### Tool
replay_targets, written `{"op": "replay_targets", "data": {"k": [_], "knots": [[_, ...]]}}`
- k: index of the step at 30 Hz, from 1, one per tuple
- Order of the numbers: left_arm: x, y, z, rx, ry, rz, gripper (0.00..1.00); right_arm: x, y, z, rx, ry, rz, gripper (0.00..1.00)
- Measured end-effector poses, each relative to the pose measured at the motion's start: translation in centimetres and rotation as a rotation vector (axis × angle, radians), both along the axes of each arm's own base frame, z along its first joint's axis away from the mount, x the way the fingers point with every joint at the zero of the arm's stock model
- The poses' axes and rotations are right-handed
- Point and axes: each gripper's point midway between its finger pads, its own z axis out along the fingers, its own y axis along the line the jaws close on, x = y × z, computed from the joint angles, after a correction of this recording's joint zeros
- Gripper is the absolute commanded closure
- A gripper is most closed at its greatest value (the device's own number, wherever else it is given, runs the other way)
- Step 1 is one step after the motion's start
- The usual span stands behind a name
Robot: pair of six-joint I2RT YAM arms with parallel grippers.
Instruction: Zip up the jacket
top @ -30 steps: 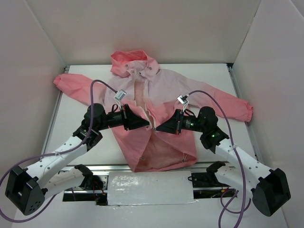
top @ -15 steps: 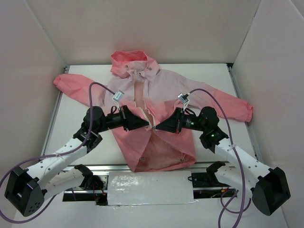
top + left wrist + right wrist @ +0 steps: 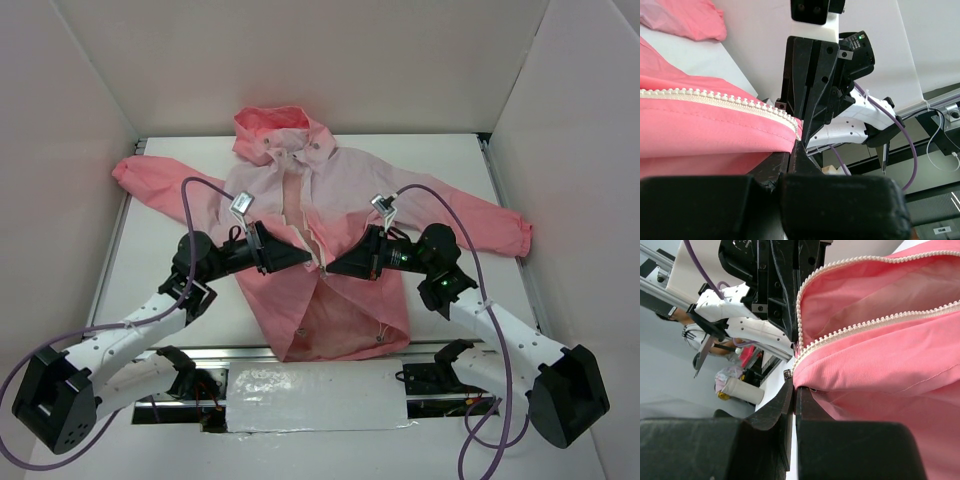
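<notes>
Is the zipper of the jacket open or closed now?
Open: on the jacket, the two rows of zipper teeth run apart, unmeshed, in the right wrist view.

zipper [image 3: 303,215]: partly hidden under left gripper [image 3: 306,258], right gripper [image 3: 336,268] | jacket [image 3: 880,365]: partly hidden under left gripper, right gripper

One jacket [image 3: 350,180]; one hood [image 3: 270,122]; two sleeves [image 3: 160,180]; two arms [image 3: 120,342]; two purple cables [image 3: 188,190]; one table [image 3: 450,160].
</notes>
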Motion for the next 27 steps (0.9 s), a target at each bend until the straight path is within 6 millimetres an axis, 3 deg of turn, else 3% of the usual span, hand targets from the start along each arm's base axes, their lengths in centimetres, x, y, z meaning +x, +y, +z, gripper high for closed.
{"op": "replay_targets", "data": {"k": [8,27], "knots": [[0.1,0.5,0.8,-0.017,-0.022,0.024,1.0,0.1,-0.1,0.0,0.0,-0.002,0.001,1.0],[0.2,0.2,0.7,-0.024,-0.013,0.012,1.0,1.0,0.1,-0.2,0.013,0.005,0.008,1.0]]}}
